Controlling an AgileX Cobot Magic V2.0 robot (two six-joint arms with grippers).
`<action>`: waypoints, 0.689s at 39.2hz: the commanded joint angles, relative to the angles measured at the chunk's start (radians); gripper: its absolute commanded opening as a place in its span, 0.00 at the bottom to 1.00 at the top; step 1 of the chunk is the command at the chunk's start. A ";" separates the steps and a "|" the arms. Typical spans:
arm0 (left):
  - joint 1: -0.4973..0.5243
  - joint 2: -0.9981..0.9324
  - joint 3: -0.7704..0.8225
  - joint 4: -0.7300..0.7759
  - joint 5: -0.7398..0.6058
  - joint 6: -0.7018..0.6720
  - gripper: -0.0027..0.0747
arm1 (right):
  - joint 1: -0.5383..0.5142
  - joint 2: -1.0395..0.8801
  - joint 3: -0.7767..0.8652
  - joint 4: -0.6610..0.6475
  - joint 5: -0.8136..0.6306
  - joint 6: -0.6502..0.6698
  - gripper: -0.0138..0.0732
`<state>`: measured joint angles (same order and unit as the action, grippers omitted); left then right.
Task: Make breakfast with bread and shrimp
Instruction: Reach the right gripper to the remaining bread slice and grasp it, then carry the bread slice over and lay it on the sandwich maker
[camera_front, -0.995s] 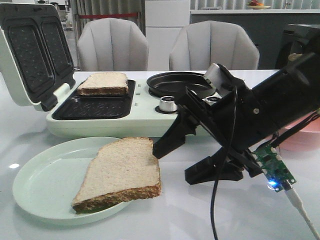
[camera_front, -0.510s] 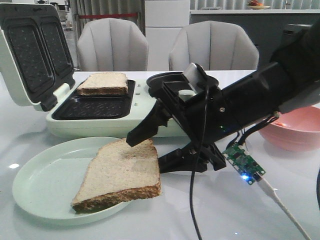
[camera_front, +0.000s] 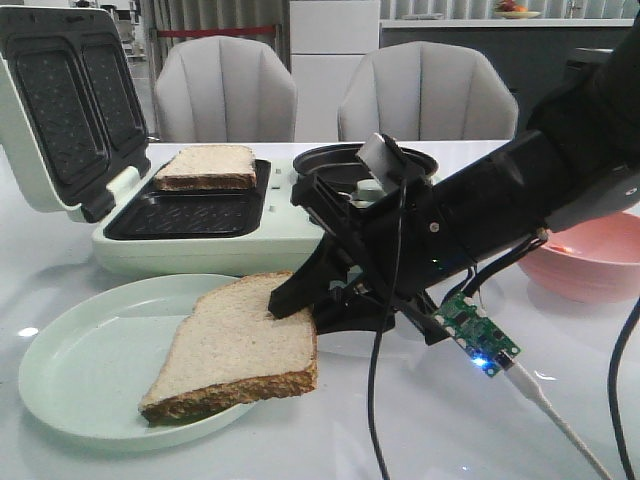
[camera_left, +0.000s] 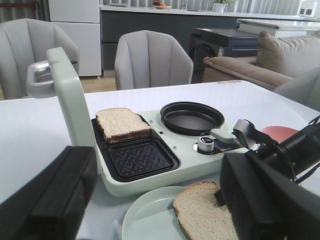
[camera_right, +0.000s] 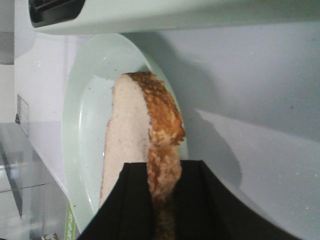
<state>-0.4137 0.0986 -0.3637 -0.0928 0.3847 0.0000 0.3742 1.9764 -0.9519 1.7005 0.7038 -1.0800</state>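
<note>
Front: right gripper (camera_front: 305, 305) pinches corner of bread (camera_front: 235, 345) on plate (camera_front: 70, 380); second slice (camera_front: 207, 166) sits in grill (camera_front: 190, 215). Risk: thin edge grip, slice may tear or sag out when raised

Left wrist: left gripper (camera_left: 155, 200) spread wide, holding nothing

Right wrist: fingers (camera_right: 127, 200) straddle crust; contact partly hidden. No shrimp visible

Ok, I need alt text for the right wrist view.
The right gripper's black fingers straddle the crust edge of a bread slice lying on a pale green plate. The sandwich maker's base stands just beyond it on the white table.
</note>
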 joint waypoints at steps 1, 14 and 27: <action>-0.007 0.011 -0.023 -0.011 -0.081 -0.011 0.77 | -0.027 -0.083 -0.023 0.027 0.119 -0.037 0.33; -0.007 0.011 -0.023 -0.011 -0.081 -0.011 0.77 | -0.056 -0.183 -0.087 0.026 0.231 -0.049 0.33; -0.007 0.011 -0.023 -0.011 -0.081 -0.011 0.77 | 0.004 -0.162 -0.328 0.103 0.023 -0.049 0.33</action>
<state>-0.4137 0.0986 -0.3637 -0.0928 0.3847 0.0000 0.3683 1.8507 -1.1960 1.7241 0.7502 -1.1147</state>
